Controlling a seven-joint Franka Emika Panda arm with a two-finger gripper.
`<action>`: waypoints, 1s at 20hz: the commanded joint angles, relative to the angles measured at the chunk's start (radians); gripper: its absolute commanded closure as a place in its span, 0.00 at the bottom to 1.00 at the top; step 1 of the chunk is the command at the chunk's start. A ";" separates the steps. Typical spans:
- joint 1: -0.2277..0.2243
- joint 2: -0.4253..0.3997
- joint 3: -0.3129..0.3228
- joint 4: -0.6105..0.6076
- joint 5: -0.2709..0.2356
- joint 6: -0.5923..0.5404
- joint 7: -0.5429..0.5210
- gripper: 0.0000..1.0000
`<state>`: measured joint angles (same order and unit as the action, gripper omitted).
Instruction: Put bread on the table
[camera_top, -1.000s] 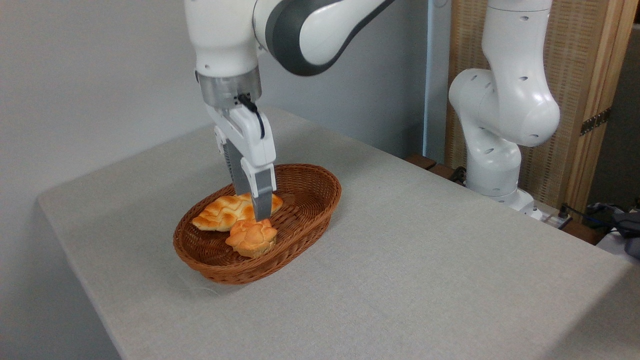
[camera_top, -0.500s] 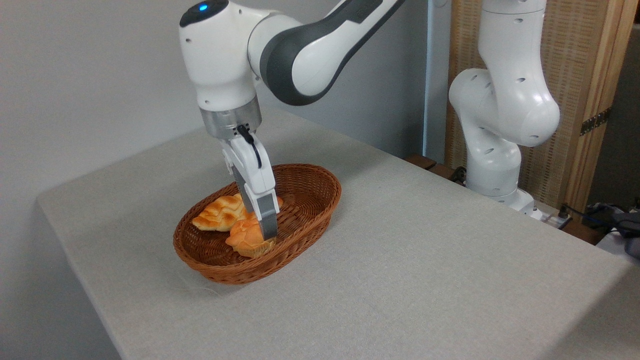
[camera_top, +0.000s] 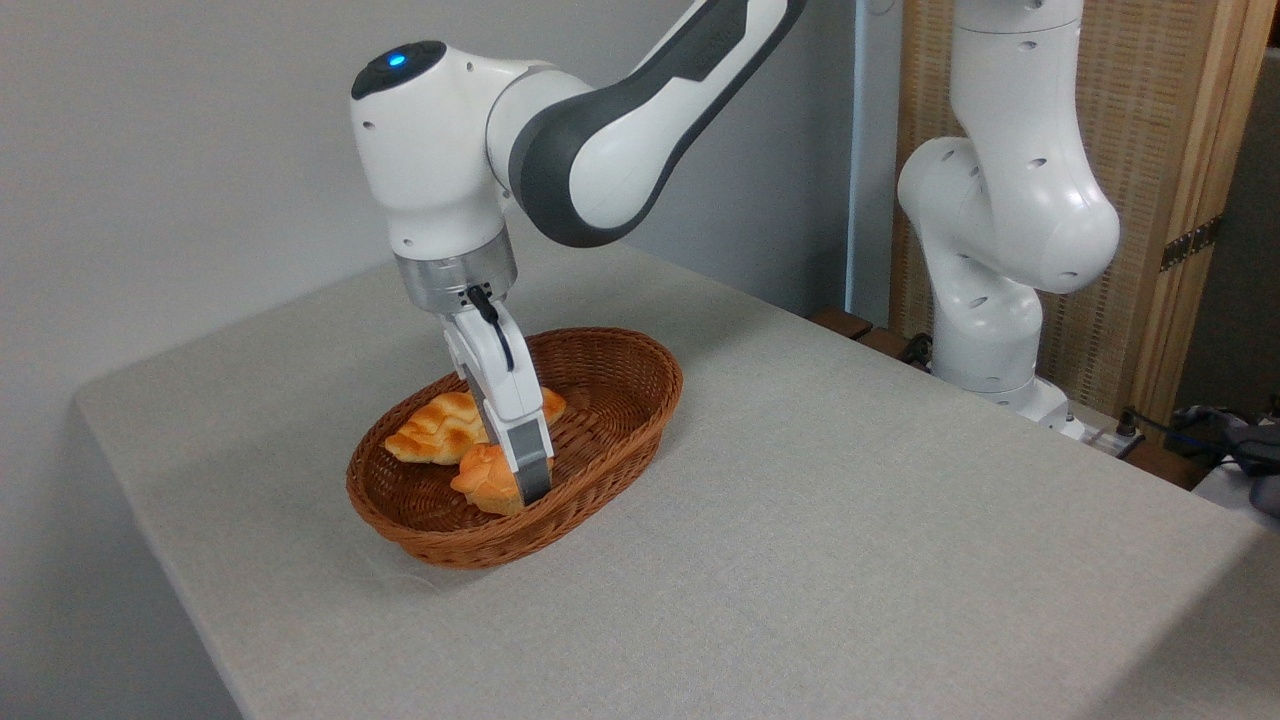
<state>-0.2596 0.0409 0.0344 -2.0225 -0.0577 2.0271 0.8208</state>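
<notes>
Item: wicker basket (camera_top: 610, 375), brown, oval, standing on the table (camera_top: 850, 520) left of centre. Contents, two pieces. First, the bread (camera_top: 482, 480), a small orange-golden bun with a lumpy top, lying in the near half of the basket. Second, a braided loaf (camera_top: 440, 428), paler with browned ridges, lying just behind and left of the bun, touching or nearly touching it.

Item: my gripper (camera_top: 525, 485), lowered into the basket, upright, its near finger in front of the bun's right side. The far finger's tip is hidden, so I cannot tell whether I am parted round the bun or closed on it.

Change since one second ago: I stood above the bun, tips at its top; I have come down and now cover its right part. Bun, loaf and basket have kept their places.
</notes>
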 joint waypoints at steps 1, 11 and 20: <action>-0.012 0.011 0.005 -0.001 0.012 0.021 0.012 0.06; -0.012 0.007 0.005 0.002 0.010 0.021 0.012 0.57; -0.010 0.001 0.005 0.002 0.010 0.018 0.014 0.56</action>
<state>-0.2681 0.0462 0.0343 -2.0174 -0.0577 2.0288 0.8211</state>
